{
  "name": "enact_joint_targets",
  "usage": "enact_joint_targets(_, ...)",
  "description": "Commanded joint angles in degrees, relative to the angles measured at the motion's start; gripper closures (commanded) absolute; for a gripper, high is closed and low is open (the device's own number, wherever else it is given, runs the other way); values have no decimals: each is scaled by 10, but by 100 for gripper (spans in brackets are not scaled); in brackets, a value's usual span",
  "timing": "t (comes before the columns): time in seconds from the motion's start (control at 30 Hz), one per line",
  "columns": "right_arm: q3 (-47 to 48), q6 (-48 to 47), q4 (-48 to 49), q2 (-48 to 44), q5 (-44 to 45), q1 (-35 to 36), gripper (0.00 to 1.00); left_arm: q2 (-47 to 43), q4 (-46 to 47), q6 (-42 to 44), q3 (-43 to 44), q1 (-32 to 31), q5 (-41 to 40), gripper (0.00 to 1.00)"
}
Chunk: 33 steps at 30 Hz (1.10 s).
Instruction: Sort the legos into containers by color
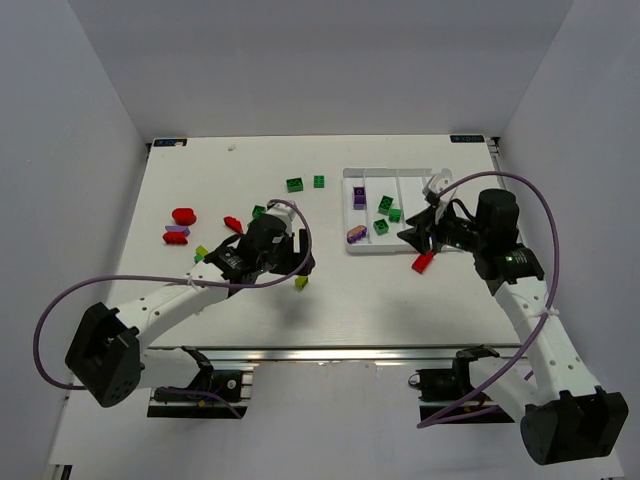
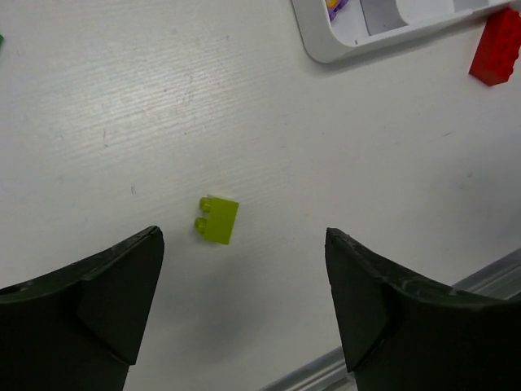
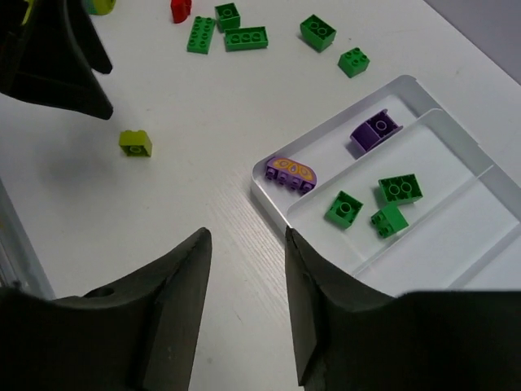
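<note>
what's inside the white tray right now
Two purple legos in the leftmost compartment, three green legos in the next. The other compartments look bare where visible, but the right end effector hides part of them from above.

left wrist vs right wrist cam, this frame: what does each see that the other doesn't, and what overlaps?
Left wrist only: a red brick on the table just outside the tray corner.

Right wrist only: three green bricks in the tray's second compartment, a purple brick further along the first compartment, and several loose green bricks on the table.

Both: the yellow-green brick lying loose on the table, the tray's near corner, and the purple-and-yellow brick sitting in that corner.
</note>
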Motion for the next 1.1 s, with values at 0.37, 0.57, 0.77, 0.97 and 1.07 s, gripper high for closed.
enact_joint_targets(0.37,-23,8,74,-45,92,3,11,-23,-72,-243,-22,2,-102,8)
enact_joint_targets(0.57,-28,-10,74,-32,100,2,11,29,-60,-223,-8,2,-54,9)
enact_joint_targets(0.77,-31,-14,76,-33,113,3,11,66,-48,-237,-6,-9,-40,11)
enact_joint_targets(0.97,-39,-16,88,-47,124,2,11,88,-38,-239,-1,-16,-52,12)
enact_joint_targets(1.07,-39,-17,88,-44,125,3,11,107,-36,-237,4,-21,-56,12)
